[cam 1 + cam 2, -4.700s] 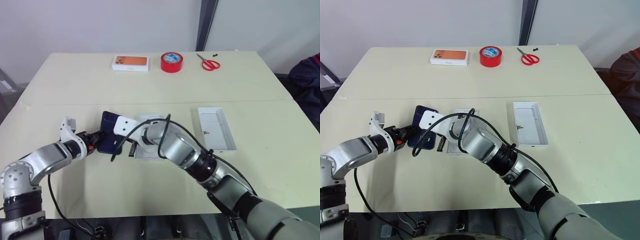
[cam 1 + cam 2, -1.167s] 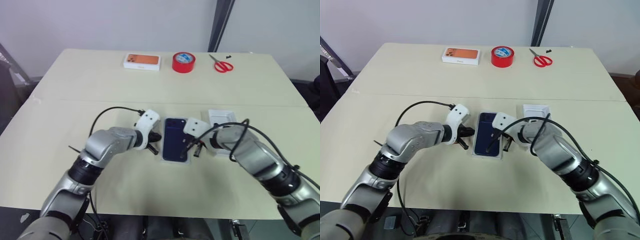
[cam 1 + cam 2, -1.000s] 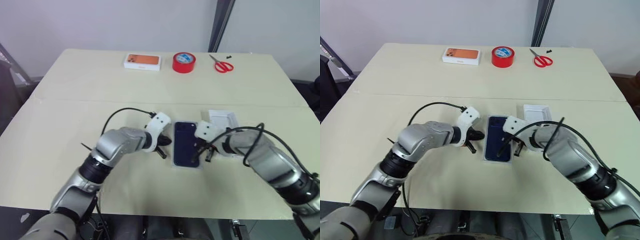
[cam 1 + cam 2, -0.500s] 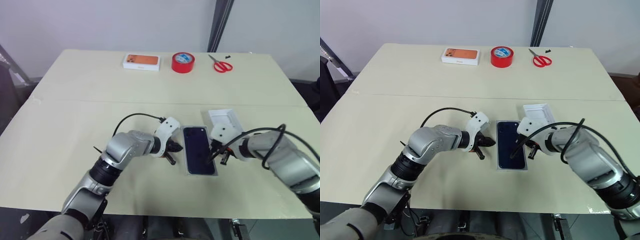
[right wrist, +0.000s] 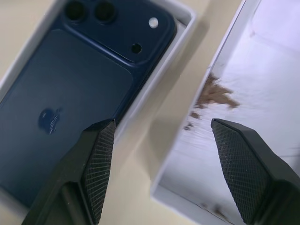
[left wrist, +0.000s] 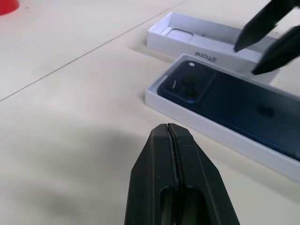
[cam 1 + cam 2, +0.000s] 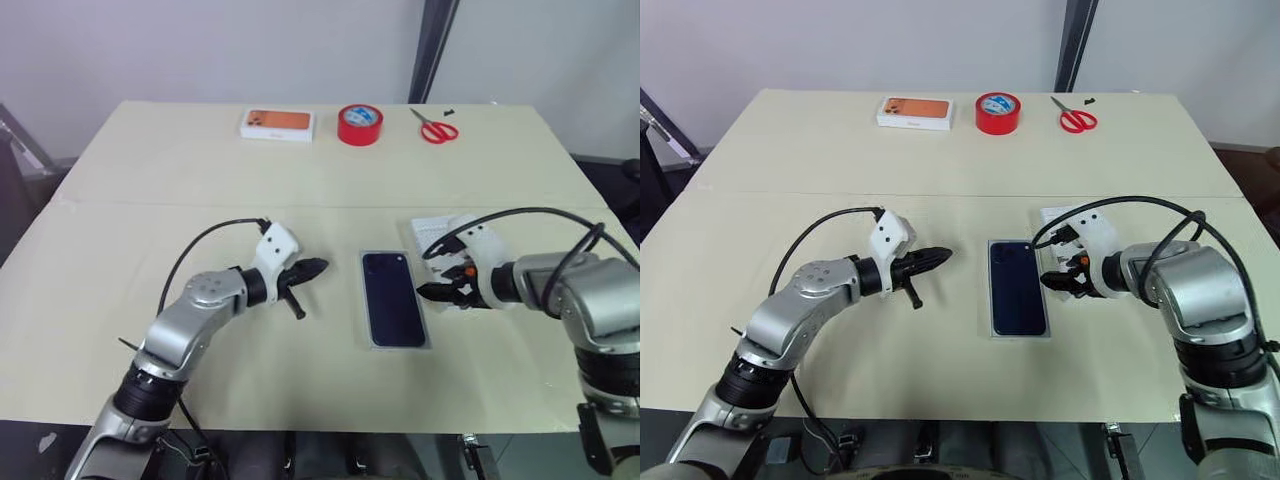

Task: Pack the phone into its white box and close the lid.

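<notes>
The dark blue phone (image 7: 392,298) lies camera side up inside the shallow white box (image 7: 371,340) on the table, just in front of me. To its right the lid (image 6: 201,36) rests open side up, its white inside (image 5: 248,89) showing. My left gripper (image 7: 310,268) hangs shut left of the box, a short gap away, pointing at it. My right gripper (image 7: 440,292) is open with nothing between its fingers, hovering over the gap between the box's right rim (image 5: 143,101) and the lid. The right arm hides part of the lid in the head views.
Along the far edge of the table are a white box printed with an orange phone (image 7: 277,124), a red tape roll (image 7: 360,123) and red scissors (image 7: 436,129). A seam (image 7: 150,205) crosses the tabletop.
The box with the phone slid to the right. My left gripper then drew back to the left and closed. My right gripper opened and moved right, off the phone.
</notes>
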You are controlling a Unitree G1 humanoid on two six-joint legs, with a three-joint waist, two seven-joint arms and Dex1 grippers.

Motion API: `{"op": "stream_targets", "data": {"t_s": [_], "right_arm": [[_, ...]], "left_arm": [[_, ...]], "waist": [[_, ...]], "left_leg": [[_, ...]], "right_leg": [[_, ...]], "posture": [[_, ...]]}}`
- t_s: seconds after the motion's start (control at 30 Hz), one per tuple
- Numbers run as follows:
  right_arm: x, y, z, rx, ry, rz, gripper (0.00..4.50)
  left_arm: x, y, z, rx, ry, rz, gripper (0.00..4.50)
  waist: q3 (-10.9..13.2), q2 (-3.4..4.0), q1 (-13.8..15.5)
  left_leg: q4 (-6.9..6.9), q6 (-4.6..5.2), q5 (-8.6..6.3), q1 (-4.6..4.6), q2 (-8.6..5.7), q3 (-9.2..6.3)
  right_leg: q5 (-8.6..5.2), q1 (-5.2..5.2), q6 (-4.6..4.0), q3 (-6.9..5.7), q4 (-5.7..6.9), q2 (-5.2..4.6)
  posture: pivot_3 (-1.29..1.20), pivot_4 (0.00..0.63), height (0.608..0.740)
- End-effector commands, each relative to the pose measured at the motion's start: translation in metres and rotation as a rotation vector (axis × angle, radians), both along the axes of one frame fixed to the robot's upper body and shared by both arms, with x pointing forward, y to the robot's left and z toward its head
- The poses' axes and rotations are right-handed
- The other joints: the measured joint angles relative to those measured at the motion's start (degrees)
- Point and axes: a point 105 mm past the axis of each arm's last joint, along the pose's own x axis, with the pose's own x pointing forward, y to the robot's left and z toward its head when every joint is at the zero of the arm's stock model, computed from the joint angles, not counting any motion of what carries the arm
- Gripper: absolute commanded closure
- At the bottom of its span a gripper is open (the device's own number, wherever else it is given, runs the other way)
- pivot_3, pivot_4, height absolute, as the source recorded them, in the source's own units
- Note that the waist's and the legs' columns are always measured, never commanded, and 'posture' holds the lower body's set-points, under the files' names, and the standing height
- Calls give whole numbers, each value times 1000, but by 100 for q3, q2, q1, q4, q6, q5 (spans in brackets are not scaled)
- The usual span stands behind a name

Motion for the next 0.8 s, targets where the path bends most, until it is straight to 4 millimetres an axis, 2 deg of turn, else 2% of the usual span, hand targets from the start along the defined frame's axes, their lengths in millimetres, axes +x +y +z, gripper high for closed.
{"op": "stream_targets", "data": {"t_s": [0.03, 0.2, 0.23, 0.33, 0.47, 0.63, 0.8], "right_arm": [[7, -10, 4, -7, -36, -88, 1103], [8, -9, 0, -1, -37, -110, 1103], [8, -9, 0, 2, -37, -114, 1334], [7, -9, -2, 4, -38, -124, 2423], [7, -5, 3, 34, -47, -110, 4357], [6, -4, 14, 54, -67, -86, 4357], [7, -12, 23, 36, -80, -103, 4357]], "left_arm": [[-10, -3, 19, -49, -85, -70, 4500], [-19, -7, 18, -63, -83, -108, 4500], [-19, -8, 18, -64, -82, -108, 4500], [-19, -10, 18, -79, -71, -109, 4500], [-20, -10, 18, -84, -63, -113, 4500], [-19, -10, 17, -81, -60, -113, 4500], [-19, -11, 19, -95, -56, -110, 4500]], "waist": [[0, 0, -2], [-1, 2, -22], [-1, 2, -22], [-1, 2, -20], [-1, 1, -17], [-1, 2, -24], [-1, 2, -23]], "left_leg": [[0, 0, 0, 0, 0, 0], [0, 1, 0, 0, 0, 0], [0, 1, 0, 0, 0, 0], [1, 2, 0, 1, 0, 0], [2, 4, -1, 1, 0, 1], [3, 5, -2, 1, 0, 2], [3, 6, -1, 1, 0, 2]], "right_leg": [[0, 0, 0, 0, 0, 0], [0, 0, 1, -1, 2, 0], [0, 0, 1, -1, 3, 1], [1, 0, 1, -1, 5, 2], [1, 2, 2, -1, 5, 3], [1, 2, 2, -2, 7, 6], [1, 1, 2, -1, 9, 7]], "posture": [[0, 150, 725], [0, 150, 725], [0, 150, 725], [0, 150, 725], [0, 150, 725], [0, 150, 725], [0, 150, 725]]}}
